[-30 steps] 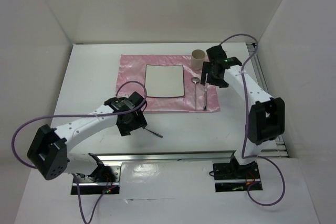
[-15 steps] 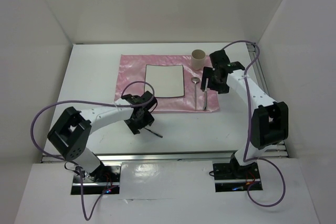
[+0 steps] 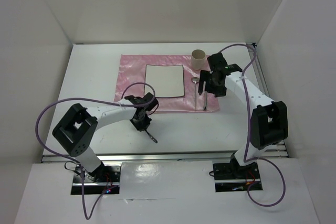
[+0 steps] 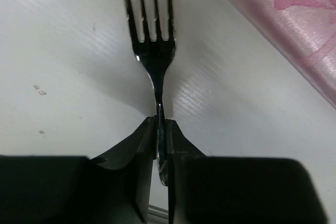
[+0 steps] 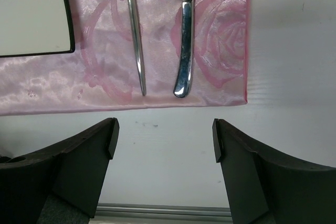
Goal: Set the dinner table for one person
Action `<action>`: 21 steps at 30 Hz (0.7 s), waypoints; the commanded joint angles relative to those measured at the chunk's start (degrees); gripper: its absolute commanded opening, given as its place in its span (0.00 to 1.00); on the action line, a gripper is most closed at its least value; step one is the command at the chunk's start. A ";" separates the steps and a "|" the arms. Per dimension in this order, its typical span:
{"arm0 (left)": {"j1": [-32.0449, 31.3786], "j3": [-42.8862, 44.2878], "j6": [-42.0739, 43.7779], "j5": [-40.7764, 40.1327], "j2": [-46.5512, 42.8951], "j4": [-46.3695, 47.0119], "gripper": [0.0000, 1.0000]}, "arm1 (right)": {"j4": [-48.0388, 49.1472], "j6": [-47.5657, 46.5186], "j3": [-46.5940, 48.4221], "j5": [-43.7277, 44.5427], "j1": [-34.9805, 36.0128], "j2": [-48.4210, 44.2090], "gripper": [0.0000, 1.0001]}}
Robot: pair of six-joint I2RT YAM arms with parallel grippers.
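Note:
A metal fork point(image 4: 153, 51) lies on the white dinner table point(image 3: 89, 77), just in front of the pink cloth point(image 3: 131, 72). My left gripper point(image 4: 161, 129) is shut on the fork's handle, and the tines point away from the wrist camera. From above, the left gripper point(image 3: 143, 122) sits at the cloth's near edge, with the fork point(image 3: 153, 138) sticking out toward the arm bases. The right gripper point(image 5: 164, 140) is open and holds nothing. It hovers over the knife point(image 5: 184, 51) lying on the cloth, beside the spoon.
A white square plate point(image 3: 164, 81) sits in the middle of the cloth. A tan cup point(image 3: 198, 57) stands at the cloth's far right corner, close to the right gripper point(image 3: 210, 81). Metal rails point(image 3: 168, 156) run along the near table edge. White walls enclose the table.
My left arm reached forward over the fork and the jaws closed on its handle. The fork has turned a little. The right gripper shifted only slightly above the knife.

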 commanded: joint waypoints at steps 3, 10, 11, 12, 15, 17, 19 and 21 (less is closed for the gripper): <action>-0.18 -4.45 0.25 -3.27 -8.86 -4.95 0.09 | 1.81 0.37 -0.10 1.00 0.45 -1.37 0.84; 0.35 -3.07 3.67 -10.12 -21.53 -13.05 0.00 | 3.57 0.89 -0.63 0.29 0.45 -0.32 0.84; 0.35 -2.53 4.73 -10.65 -22.25 -14.54 0.00 | 3.57 0.89 -0.63 -0.31 0.45 -0.31 0.84; 0.35 -1.83 5.78 -12.05 -22.25 -15.43 0.00 | 3.57 0.89 -0.63 -0.32 0.45 -0.31 0.84; 0.35 1.42 11.99 -15.39 -23.04 -16.14 0.00 | 3.57 0.89 -0.10 -0.32 0.45 0.30 0.84; 0.35 5.72 16.06 -17.94 -20.96 -16.14 0.00 | 3.57 0.89 0.43 -0.32 0.45 0.30 0.84; 2.53 10.89 24.13 -21.37 -18.31 -15.70 0.00 | 3.57 0.89 0.43 -0.32 0.45 0.30 0.84; 4.38 14.60 30.54 -22.26 -15.06 -13.95 0.00 | 2.78 0.89 0.95 -0.32 0.45 -0.31 0.84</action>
